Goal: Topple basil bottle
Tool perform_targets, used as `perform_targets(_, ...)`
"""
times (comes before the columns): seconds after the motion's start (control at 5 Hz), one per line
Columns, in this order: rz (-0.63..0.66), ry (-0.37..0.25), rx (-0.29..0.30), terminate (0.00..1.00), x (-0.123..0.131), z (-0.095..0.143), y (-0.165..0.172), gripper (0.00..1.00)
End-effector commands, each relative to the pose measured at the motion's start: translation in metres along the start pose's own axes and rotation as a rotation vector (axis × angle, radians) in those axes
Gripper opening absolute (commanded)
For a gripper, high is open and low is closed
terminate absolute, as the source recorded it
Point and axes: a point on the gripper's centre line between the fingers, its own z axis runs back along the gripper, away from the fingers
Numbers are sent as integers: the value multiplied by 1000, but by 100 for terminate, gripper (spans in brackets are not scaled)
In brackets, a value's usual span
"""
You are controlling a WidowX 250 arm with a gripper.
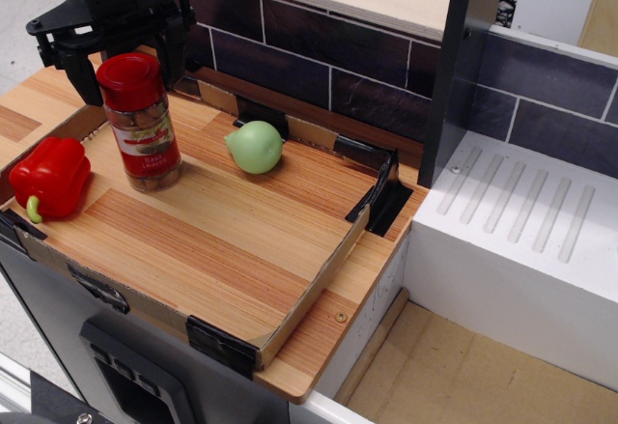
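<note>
The basil bottle [141,121] is a clear jar with a red cap and a red-green-white label. It stands upright on the wooden tray [222,240], near its left side. My black gripper [124,69] hovers just behind and above the bottle's cap. Its fingers [177,49] are spread wide on either side of the cap and hold nothing.
A red bell pepper [50,177] lies at the tray's left edge, left of the bottle. A pale green round onion [256,147] sits to the bottle's right. A dark tiled wall runs behind, and a white ribbed drainboard [521,221] lies at the right.
</note>
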Motion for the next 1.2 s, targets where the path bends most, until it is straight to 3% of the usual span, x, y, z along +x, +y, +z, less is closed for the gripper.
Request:
perform_targets(0.0, 37, -110, 21, 0, 19, 8, -9, 100)
perform_targets(0.4, -31, -120, 36, 0, 16, -1, -9, 100)
perform_targets(0.6, -33, -100, 14, 0, 13, -3, -8, 0)
perform_targets(0.8, -33, -114, -10, 0, 8, 0, -8, 0)
perform_targets(1.0, -16, -267, -94, 0, -11, 3, -10, 0)
